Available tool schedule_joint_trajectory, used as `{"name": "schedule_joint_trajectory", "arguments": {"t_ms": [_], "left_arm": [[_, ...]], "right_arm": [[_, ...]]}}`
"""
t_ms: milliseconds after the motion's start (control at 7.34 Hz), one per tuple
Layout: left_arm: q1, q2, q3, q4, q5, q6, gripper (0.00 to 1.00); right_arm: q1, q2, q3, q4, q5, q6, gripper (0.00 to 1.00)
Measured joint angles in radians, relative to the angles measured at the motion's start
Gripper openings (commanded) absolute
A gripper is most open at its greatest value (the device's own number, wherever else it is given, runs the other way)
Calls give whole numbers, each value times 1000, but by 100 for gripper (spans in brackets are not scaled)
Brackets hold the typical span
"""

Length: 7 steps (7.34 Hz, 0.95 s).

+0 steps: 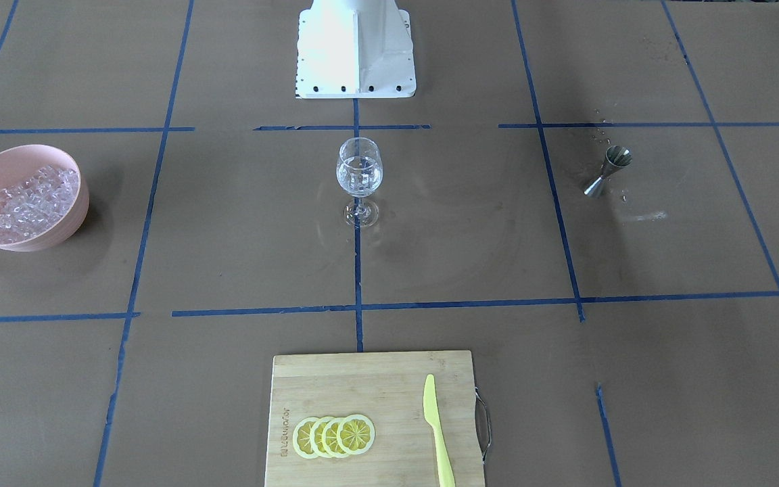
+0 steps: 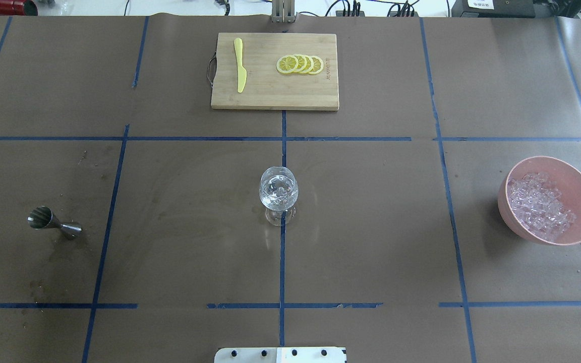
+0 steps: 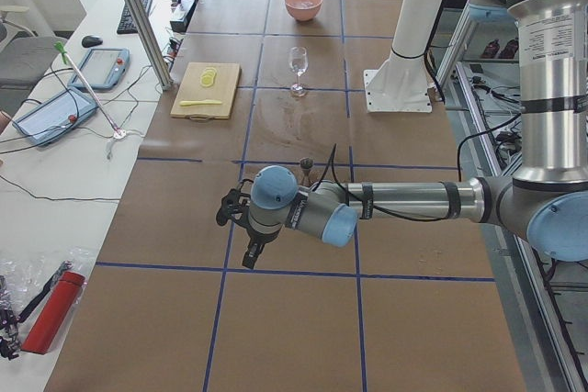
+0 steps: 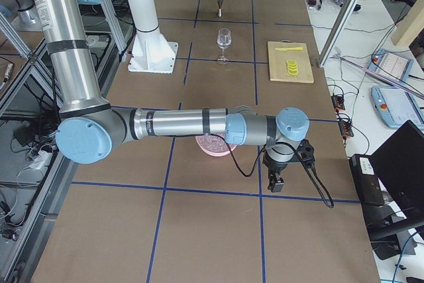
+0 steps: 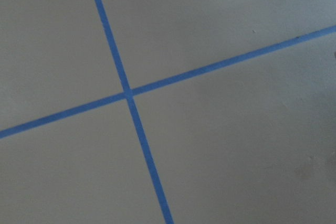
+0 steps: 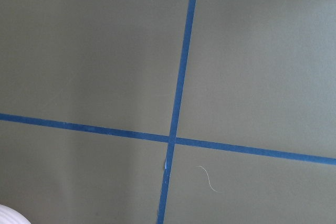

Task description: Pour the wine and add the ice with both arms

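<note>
A clear stemmed wine glass [image 1: 360, 177] [image 2: 279, 194] stands at the table's centre with clear glassy cubes in its bowl. Wine is out of view. The ice [image 1: 31, 203] [image 2: 540, 206] fills a pink bowl [image 2: 580, 191] on my right side. My left gripper [image 3: 248, 259] hangs high over bare table beyond the steel jigger [image 3: 307, 166], far from the glass. My right gripper [image 4: 275, 182] hangs just past the pink bowl [image 4: 215, 145], which the arm partly hides. Both grippers show only in the side views, so I cannot tell open or shut. The wrist views show brown cover, blue tape and, in the right one, the pink bowl's edge.
A steel jigger [image 1: 607, 170] [image 2: 53, 223] stands on my left side. At the far edge lies a bamboo board [image 2: 270, 96] with lemon slices [image 2: 300, 64] and a yellow knife [image 2: 240, 65]. The white pedestal [image 1: 356, 54] sits at my base.
</note>
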Motion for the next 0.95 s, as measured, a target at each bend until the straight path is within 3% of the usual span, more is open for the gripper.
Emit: {"name": "schedule_joint_trajectory", "arguments": {"t_ms": [136,272,953], "left_arm": [[-53,-14,-14,100,0,47,100],[-74,21,-14,84,-3,69,100],[-73,128,53,-309,2,86,100]], "right_arm": [[6,4,-19,2,2,-16,100],[6,7,-29,5,1,-21,100],[-7,7,-40,11,-4,-16,100]]}}
